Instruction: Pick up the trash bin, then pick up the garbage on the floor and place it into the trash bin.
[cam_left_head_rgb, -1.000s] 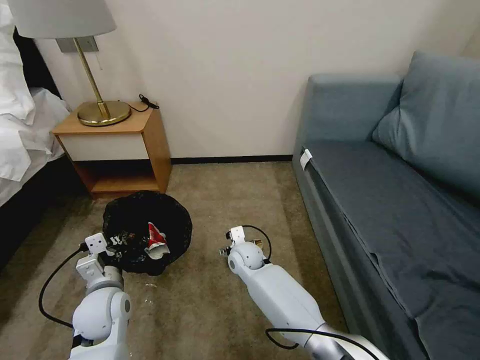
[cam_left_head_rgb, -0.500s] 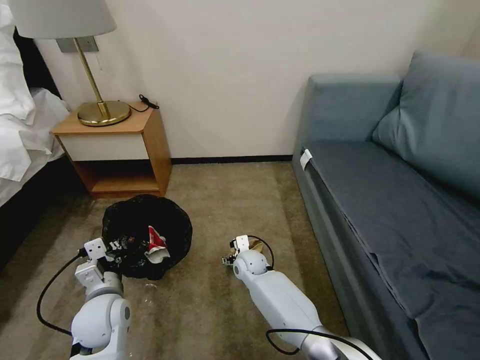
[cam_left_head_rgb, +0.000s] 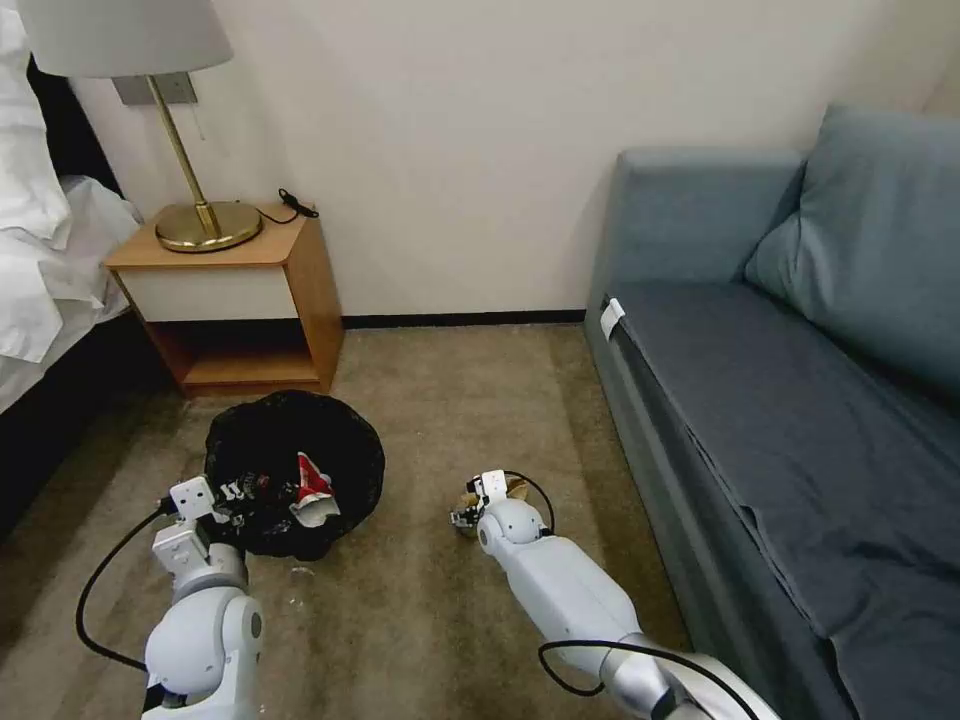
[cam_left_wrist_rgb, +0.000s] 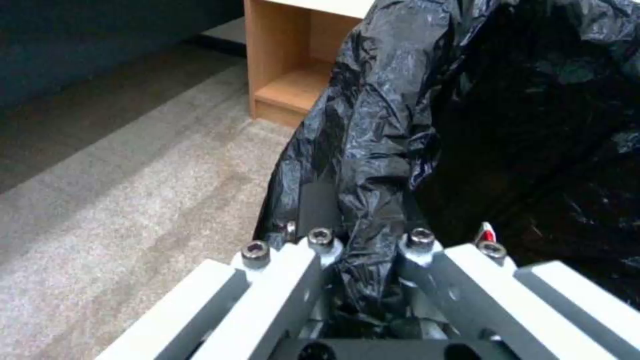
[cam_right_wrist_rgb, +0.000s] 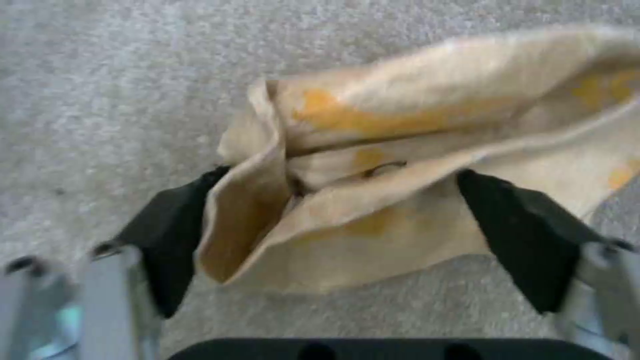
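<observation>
Left gripper (cam_left_wrist_rgb: 363, 250) clamps the trash bin (cam_left_head_rgb: 290, 470) rim while the right gripper (cam_right_wrist_rgb: 340, 240), spread wide, straddles light, crushable crumpled paper (cam_right_wrist_rgb: 413, 165)—pinch the middle fold.

The trash bin (cam_left_head_rgb: 295, 470) sits left of the garbage (cam_left_head_rgb: 512, 490), before the nightstand (cam_left_head_rgb: 235, 300).

You are getting soft, even room light in the head view; the wall (cam_left_head_rgb: 470, 150) is reading bright and the carpet (cam_left_head_rgb: 420, 600) dimmer. Shadow is pooling in the nightstand (cam_left_head_rgb: 235, 300) shelf and along the bed's dark base at far left. Straight edges are bowing slightly toward the corners. In the left wrist view, the black bag (cam_left_wrist_rgb: 400, 125) is glinting with small highlights. In the right wrist view, the tan paper (cam_right_wrist_rgb: 413, 165) is blurring.
</observation>
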